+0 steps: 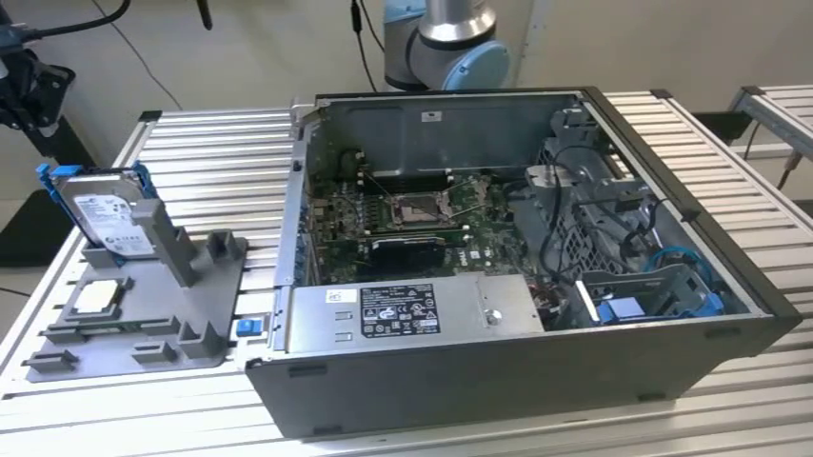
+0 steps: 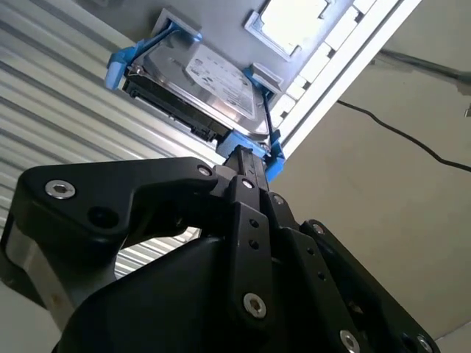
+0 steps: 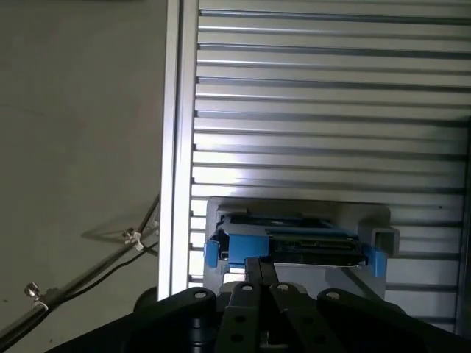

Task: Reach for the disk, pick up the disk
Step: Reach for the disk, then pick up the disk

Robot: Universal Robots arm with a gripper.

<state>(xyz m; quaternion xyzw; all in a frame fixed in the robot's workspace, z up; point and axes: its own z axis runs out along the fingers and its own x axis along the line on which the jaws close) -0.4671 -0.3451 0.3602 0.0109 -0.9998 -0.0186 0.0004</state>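
Beside the disk [image 1: 109,221], grey rack [image 1: 171,314], chip [image 1: 99,298]

Exterior view: light is even and diffuse, falling from overhead, with no hard shadows. The ribbed table [image 1: 711,143] reads bright, with a pale sheen along its slats. The inside of the computer case [image 1: 508,371] is dimmer, with the deepest shade in the bay at the exterior view's right. Its outer front wall is near black.

Second wrist view: the square chip [image 2: 294,20] burns out to plain white and its detail is lost. The disk [image 2: 213,81] carries a soft sheen. The gripper [image 2: 246,158] is dark, with small glints on its screws.

First wrist view: a glare band lies across the table slats. A cable [image 3: 88,276] casts a faint shadow on the floor [image 3: 73,110].
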